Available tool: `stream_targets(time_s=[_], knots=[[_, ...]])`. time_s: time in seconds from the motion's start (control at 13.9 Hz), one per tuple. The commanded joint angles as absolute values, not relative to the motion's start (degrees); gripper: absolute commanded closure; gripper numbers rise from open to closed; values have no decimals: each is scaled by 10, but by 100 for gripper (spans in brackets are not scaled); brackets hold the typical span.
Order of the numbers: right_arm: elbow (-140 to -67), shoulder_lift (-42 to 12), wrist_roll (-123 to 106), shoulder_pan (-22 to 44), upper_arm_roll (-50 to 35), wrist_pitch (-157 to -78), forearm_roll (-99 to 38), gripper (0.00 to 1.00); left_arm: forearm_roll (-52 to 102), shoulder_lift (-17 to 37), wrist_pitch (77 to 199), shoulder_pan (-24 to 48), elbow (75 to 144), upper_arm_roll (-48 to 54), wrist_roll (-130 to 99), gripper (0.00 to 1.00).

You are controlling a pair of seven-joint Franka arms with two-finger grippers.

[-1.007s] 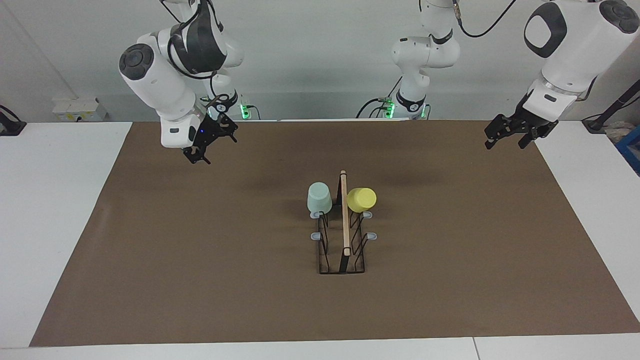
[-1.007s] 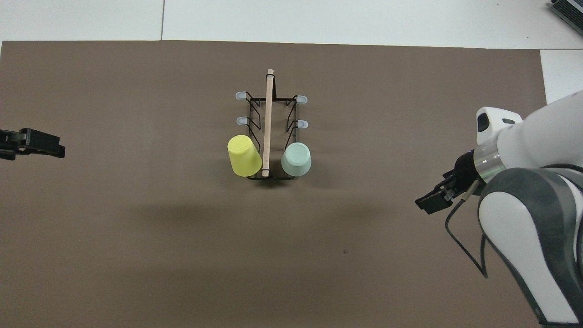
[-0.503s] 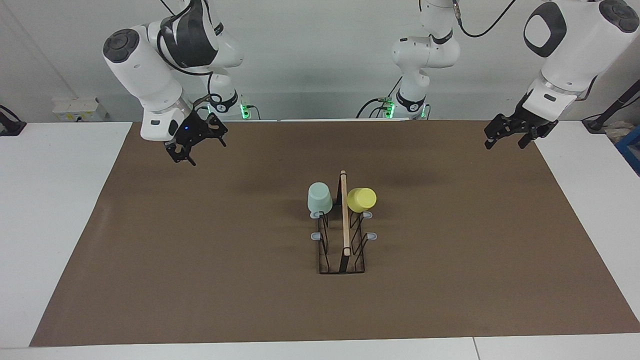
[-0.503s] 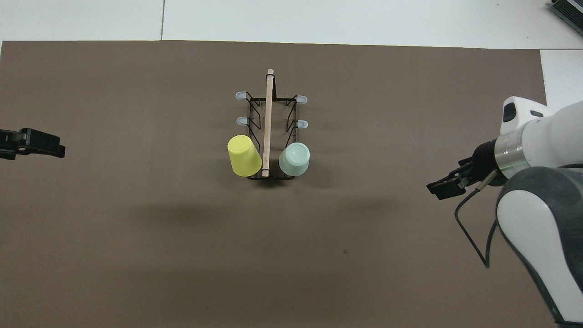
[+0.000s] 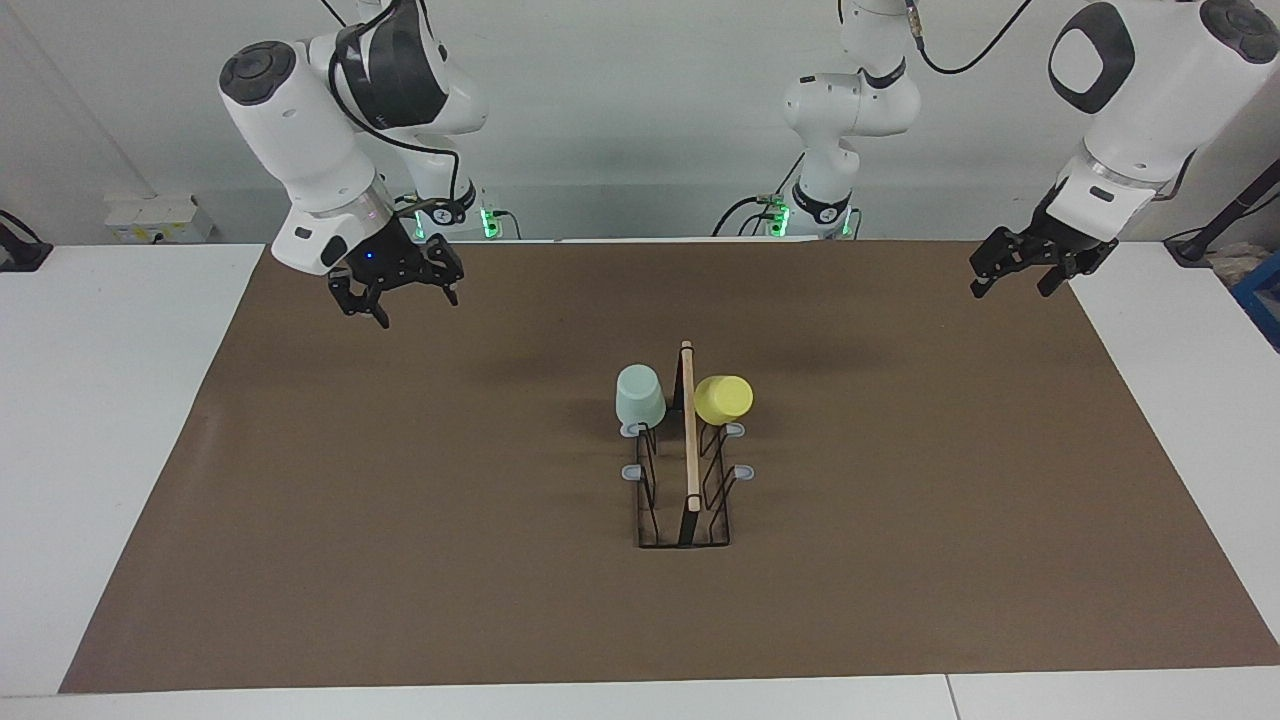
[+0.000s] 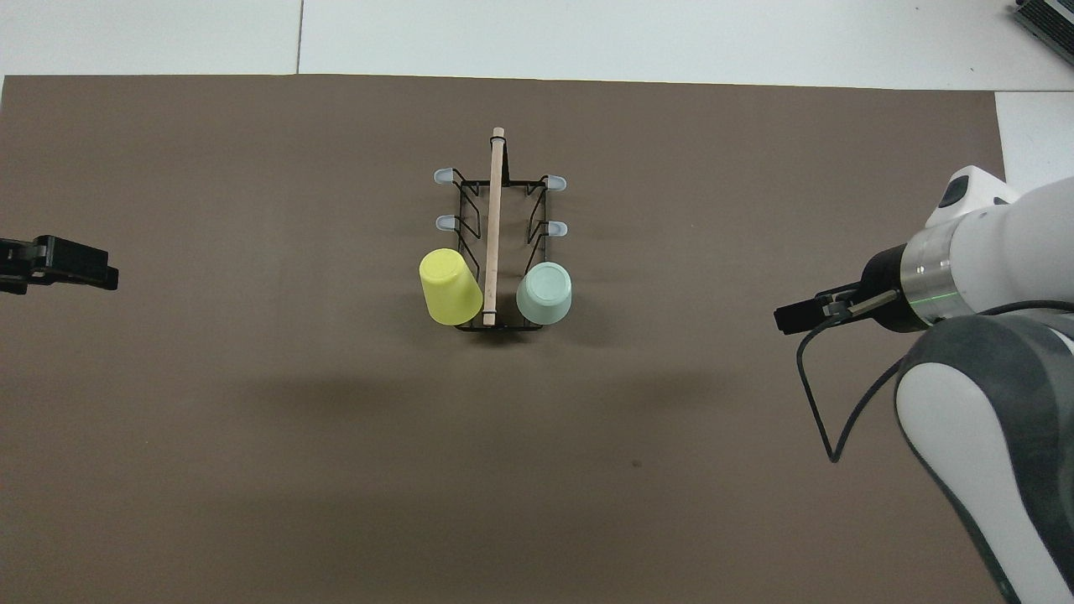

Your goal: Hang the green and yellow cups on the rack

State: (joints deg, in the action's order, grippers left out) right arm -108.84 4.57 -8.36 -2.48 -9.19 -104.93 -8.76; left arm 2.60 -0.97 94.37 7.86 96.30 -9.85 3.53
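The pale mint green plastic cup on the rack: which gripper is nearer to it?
Right. The right gripper hangs open over the mat toward the right arm's end, on the pale mint green plastic cup's side of the black wire rack. The left gripper waits open at the mat's other end.

Only obstacle on the surface [image 5: 400, 560]: rack [image 5: 684, 500] mid-mat, w/ green cup [image 5: 639, 395] and yellow cup [image 5: 723, 399] on the two prongs nearest the robots, one each side of the rod. Other four prongs bare, approach from either side open. Left tool [image 5: 1015, 272] and right tool [image 5: 398, 293], both empty w/ jaws apart, prob. well above the mat, at opposite ends, well apart from rack.
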Motion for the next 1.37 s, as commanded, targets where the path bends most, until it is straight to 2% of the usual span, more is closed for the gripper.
stream_targets(time_s=[0.0, 0.43, 0.93, 1.29], knots=[[-1068, 43, 5, -22, -92, -1035, -69, 0, 30, -12, 936, 81, 960, -98, 38, 0], [-1059, 42, 118, -7, -90, -1030, -34, 0, 29, -12, 928, 76, 957, -94, 39, 0], [-1060, 40, 133, 11, -85, -1053, -34, 0, 22, -9, 919, 72, 949, -93, 57, 0], [-1057, 37, 125, 33, -42, -1054, -33, 0, 19, -5, 904, 66, 940, -86, 58, 0]])
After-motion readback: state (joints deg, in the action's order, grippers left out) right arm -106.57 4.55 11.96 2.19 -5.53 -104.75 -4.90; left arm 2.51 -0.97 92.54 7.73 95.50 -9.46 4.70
